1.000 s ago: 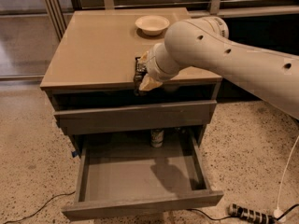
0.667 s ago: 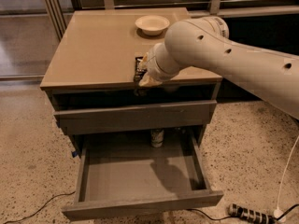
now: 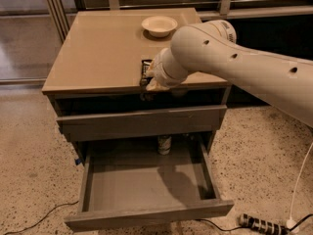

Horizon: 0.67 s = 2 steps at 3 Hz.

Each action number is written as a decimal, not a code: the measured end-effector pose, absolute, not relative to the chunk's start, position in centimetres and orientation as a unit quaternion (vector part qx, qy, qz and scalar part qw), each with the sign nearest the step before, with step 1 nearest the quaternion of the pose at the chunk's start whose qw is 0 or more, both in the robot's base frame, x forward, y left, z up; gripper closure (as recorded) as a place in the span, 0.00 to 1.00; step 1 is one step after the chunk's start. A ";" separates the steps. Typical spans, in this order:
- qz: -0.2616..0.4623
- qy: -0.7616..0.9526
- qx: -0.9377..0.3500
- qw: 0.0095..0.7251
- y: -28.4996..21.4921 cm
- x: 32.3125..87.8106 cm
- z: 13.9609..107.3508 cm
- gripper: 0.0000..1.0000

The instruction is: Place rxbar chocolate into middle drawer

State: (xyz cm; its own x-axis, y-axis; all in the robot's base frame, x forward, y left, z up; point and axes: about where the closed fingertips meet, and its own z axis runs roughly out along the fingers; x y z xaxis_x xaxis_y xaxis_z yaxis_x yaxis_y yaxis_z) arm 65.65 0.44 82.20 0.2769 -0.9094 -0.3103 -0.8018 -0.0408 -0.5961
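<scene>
A tan-topped desk [image 3: 98,58] with drawers, seen from the front and a little above. A thick white robot arm [image 3: 234,67] reaches in from the right, and its gripper [image 3: 150,82] sits low at the front edge of the desk top, near the middle.

Just beside the gripper, on its left and touching it or nearly so, lies the snack bar [image 3: 145,67], a small flat black wrapper on the desk top close to the front edge. The wrist hides most of the contact, so it cannot be told whether the gripper is closed on the bar or only resting against it.

Further back on the desk stands a round cream bowl [image 3: 159,26], well apart from the bar.

Below the desk top is a shut grey drawer front [image 3: 142,121]. Beneath that, the wide dark-grey drawer [image 3: 127,185] is pulled fully out. Its flat floor is bare except for a small container [image 3: 164,144] standing at the very back (a can or bottle, hard to tell which). A power strip [image 3: 261,224] lies on the speckled floor at lower right.

By the look of it, the step in hand is the pickup: the bar is not yet off the desk. The next move calls for a firm hold, a lift clear of the front edge, then a carry forward and down past the shut drawer front, letting go over the open floor in front of the container.
</scene>
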 end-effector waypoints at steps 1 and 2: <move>-0.076 0.597 -0.718 0.350 0.4 65.7 81.9 0.62; -0.076 0.598 -0.718 0.348 0.3 65.7 81.7 0.75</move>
